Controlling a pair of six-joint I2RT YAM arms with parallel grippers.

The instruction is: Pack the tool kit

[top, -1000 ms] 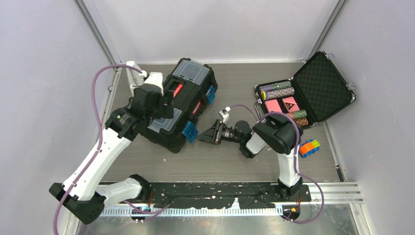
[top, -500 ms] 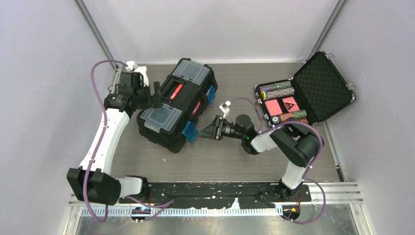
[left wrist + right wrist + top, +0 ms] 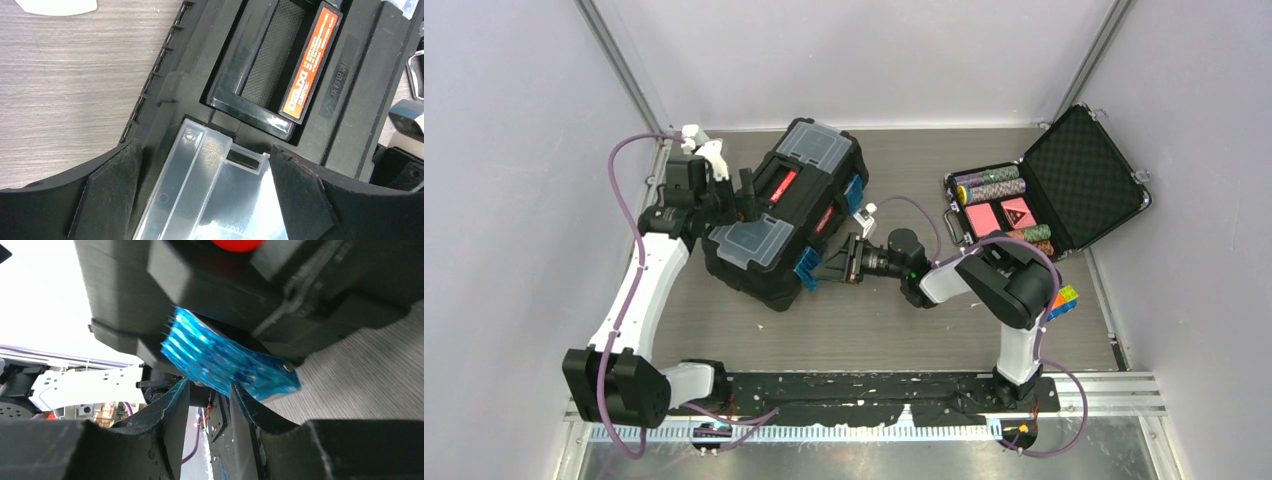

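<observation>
With right gripper (image 3: 209, 387) narrowed at toolbox's (image 3: 754, 280) blue latch (image 3: 225, 362), grip unclear, left gripper (image 3: 204, 150) spread above lid (image 3: 200, 200): seemingly latching; next, press latch home.

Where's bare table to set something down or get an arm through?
Free: the near strip of table between toolbox and arm bases; the far-middle gap between toolbox and poker case. Crowded: the toolbox's latch side, where the right gripper sits at the blue latch, and the right edge by the case and cube.
</observation>
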